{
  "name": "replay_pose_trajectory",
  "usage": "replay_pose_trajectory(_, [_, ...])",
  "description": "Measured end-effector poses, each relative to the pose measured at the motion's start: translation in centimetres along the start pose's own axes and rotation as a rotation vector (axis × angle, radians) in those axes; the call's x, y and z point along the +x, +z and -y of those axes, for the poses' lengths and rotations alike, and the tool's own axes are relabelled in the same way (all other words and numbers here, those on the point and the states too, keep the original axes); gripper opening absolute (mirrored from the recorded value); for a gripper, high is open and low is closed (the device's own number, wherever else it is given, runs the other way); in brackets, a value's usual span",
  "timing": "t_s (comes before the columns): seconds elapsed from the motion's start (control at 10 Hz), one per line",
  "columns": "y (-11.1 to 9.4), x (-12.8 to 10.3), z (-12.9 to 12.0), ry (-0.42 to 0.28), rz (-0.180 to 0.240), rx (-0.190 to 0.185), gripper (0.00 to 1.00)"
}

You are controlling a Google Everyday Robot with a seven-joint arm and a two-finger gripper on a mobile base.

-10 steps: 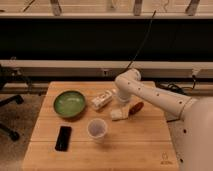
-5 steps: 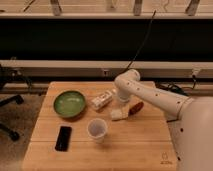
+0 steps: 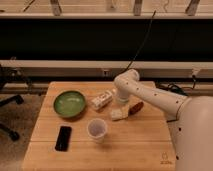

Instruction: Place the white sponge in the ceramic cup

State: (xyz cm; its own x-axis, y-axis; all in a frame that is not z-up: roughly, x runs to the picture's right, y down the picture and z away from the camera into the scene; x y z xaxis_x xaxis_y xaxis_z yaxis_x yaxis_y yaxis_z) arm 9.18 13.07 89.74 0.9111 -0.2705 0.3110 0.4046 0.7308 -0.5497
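My fingers [image 3: 121,104] hang just above the white sponge [image 3: 117,114], which lies on the worktop [image 3: 135,145] between a white bottle [image 3: 101,100] and a brown thing [image 3: 136,106]. The cup [image 3: 97,129] stands near, to the front. A shallow pinch could let the soft sponge slip and fall short, or I might nudge the bottle or tip the cup. My own arm hides the fingers, so I cannot tell whether they touch the sponge.

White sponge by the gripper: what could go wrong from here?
The gripper is down at the white sponge, with the white bottle and a brown object close on either side, so it may nudge one. The ceramic cup stands near; a low carry could tip it.
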Motion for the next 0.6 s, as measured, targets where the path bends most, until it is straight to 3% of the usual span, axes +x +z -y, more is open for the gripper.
replay_pose_trajectory(0.2, [0.4,-1.1,-0.4,-0.008,0.004,-0.026,0.80])
replay_pose_trajectory(0.6, [1.2,-0.9,-2.2,0.004,0.021,-0.065,0.78])
